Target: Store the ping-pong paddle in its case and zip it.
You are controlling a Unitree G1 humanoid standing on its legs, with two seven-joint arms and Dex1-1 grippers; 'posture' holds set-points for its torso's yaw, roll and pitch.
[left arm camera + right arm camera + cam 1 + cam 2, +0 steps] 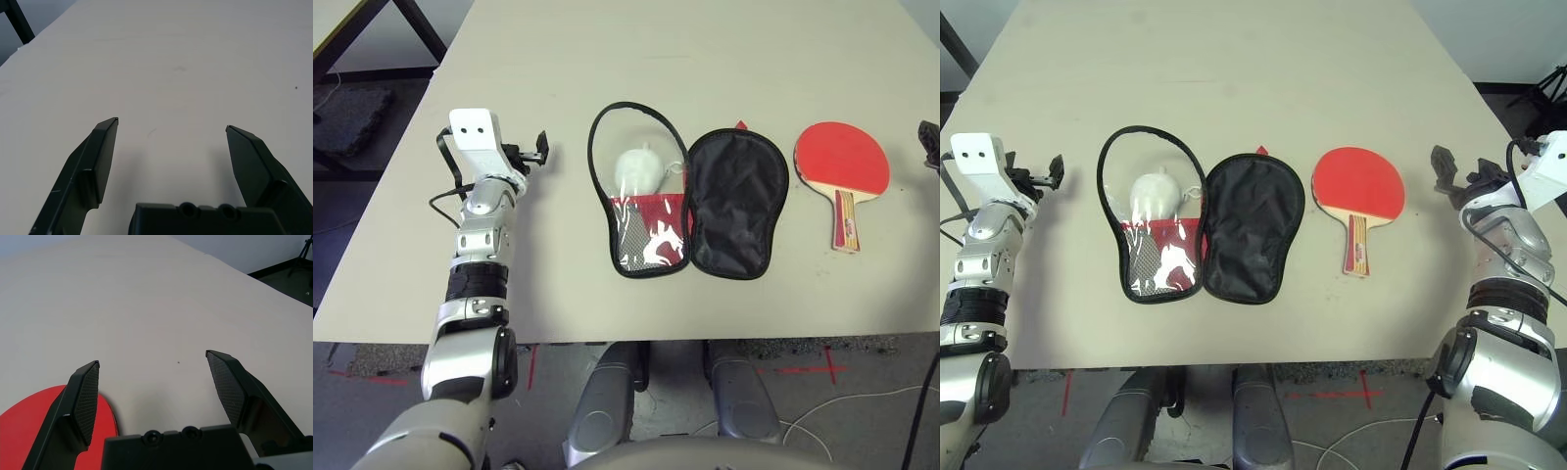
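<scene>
A pale round pouch (pixel 1155 195) hid part of the case's (pixel 1252 227) left half. The case's white logo (pixel 1175 266) was too small to read, and the ping-pong paddle (pixel 34 431) was cut off in the right wrist view.

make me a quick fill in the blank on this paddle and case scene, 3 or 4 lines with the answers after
1. The case lies ____ on the table, black lining up.
2. The ping-pong paddle lies on the robot's ____ side of the case.
3. The paddle's rubber face is ____.
4. The left gripper and the right gripper are both ____.

Answers: open; right; red; open
</scene>
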